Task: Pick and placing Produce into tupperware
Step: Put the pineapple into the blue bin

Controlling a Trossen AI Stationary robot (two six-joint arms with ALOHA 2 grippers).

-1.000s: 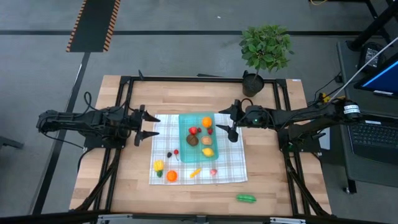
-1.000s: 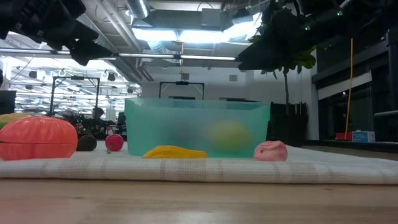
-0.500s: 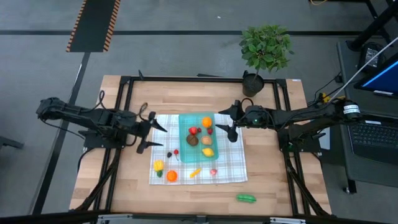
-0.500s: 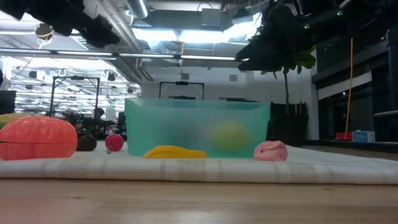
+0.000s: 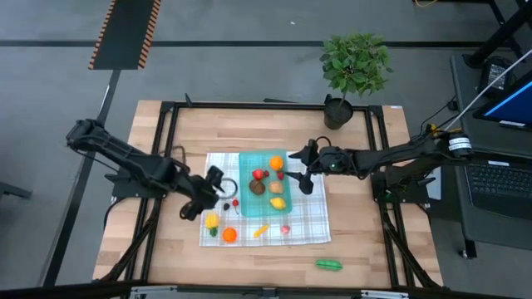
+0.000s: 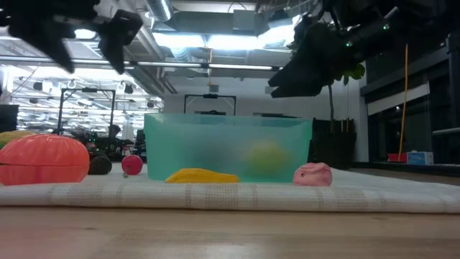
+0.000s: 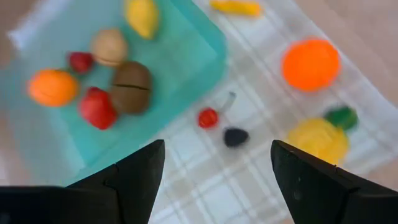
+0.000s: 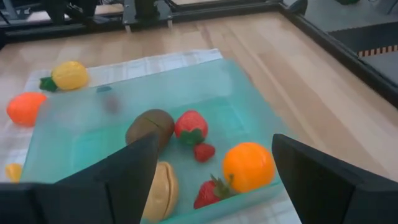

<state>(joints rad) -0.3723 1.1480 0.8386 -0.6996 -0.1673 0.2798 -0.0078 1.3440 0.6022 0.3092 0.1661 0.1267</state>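
The teal tupperware (image 5: 264, 183) stands on the checked cloth (image 5: 307, 224) and holds an orange (image 5: 276, 163), strawberries (image 8: 190, 126), a brown fruit (image 7: 131, 86), a walnut and a lemon (image 5: 278, 202). On the cloth beside it lie a cherry (image 7: 208, 117), a dark berry (image 7: 236, 137), a yellow fruit (image 5: 212, 221), an orange fruit (image 5: 229, 235), a yellow piece (image 5: 261, 230) and a pink piece (image 5: 285, 229). My left gripper (image 5: 208, 193) hangs open, tipped down, above the cherry and berry. My right gripper (image 5: 301, 170) hovers open over the container's right edge.
A green pea pod (image 5: 328, 265) lies on the bare wood near the front edge, off the cloth. A potted plant (image 5: 353, 71) stands at the back right. Black frame rails (image 5: 166, 124) run along both sides of the table.
My left gripper has swung from the table's left side toward the right and the near edge, out over the cloth's left part, tipping downward and rolling as it went. My right gripper has edged slightly toward the tupperware. No produce has moved.
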